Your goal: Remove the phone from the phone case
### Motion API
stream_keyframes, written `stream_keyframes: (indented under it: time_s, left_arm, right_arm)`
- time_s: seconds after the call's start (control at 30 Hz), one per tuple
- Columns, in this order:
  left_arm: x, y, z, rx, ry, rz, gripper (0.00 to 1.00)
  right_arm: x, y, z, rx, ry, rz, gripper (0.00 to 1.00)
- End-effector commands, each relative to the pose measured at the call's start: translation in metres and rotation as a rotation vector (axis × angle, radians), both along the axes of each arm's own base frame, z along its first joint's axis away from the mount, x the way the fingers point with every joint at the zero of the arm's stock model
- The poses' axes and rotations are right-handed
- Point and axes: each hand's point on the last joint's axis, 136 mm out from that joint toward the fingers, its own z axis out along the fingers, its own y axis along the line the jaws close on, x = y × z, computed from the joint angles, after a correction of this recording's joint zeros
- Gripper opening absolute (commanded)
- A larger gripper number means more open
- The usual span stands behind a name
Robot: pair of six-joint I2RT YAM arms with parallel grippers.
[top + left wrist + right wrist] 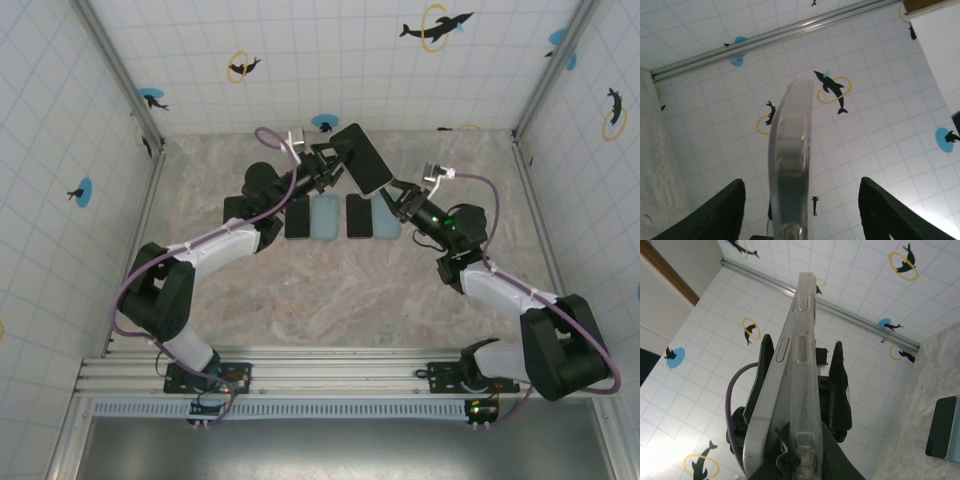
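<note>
Gripping the cased phone (362,160) by its lower end, right gripper (396,190) is clamped tight while left gripper (333,165) straddles it, spread wide.

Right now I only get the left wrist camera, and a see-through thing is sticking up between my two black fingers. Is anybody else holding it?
Observer: Yes. The right gripper is shut on the end nearest it. Your see-through thing is the clear case, and it has the phone in it.
Operator: Is it up in the air?
Observer: Yes, it's lifted above the table, between the two arms.
Operator: What's under it?
Observer: At least five flat slabs lie in a row on the table: far-left black slab, left black slab, left blue slab, right black slab and right blue slab. I can't tell whether they're phones or cases.
</note>
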Motion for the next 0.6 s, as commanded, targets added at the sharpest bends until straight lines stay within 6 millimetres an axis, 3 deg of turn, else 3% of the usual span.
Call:
stream_keyframes:
  time_s: [0.0, 0.1, 0.27, 0.57]
  left_arm:
    - [0.004, -0.002, -0.004, 0.056, 0.033, 0.021, 0.65]
    - [0.002, 0.001, -0.024, 0.099, 0.126, 0.051, 0.67]
    - [-0.018, -0.007, -0.034, 0.104, 0.211, 0.081, 0.68]
    - [-0.049, -0.042, -0.029, 0.030, 0.319, 0.064, 0.66]
  right_arm:
    - [0.003, -0.016, 0.016, 0.064, -0.053, -0.091, 0.06]
    - [0.018, -0.033, 0.008, 0.069, -0.017, -0.223, 0.06]
    - [0.036, -0.048, -0.002, 0.041, 0.019, -0.384, 0.06]
    - [0.045, -0.041, -0.010, -0.021, 0.014, -0.462, 0.06]
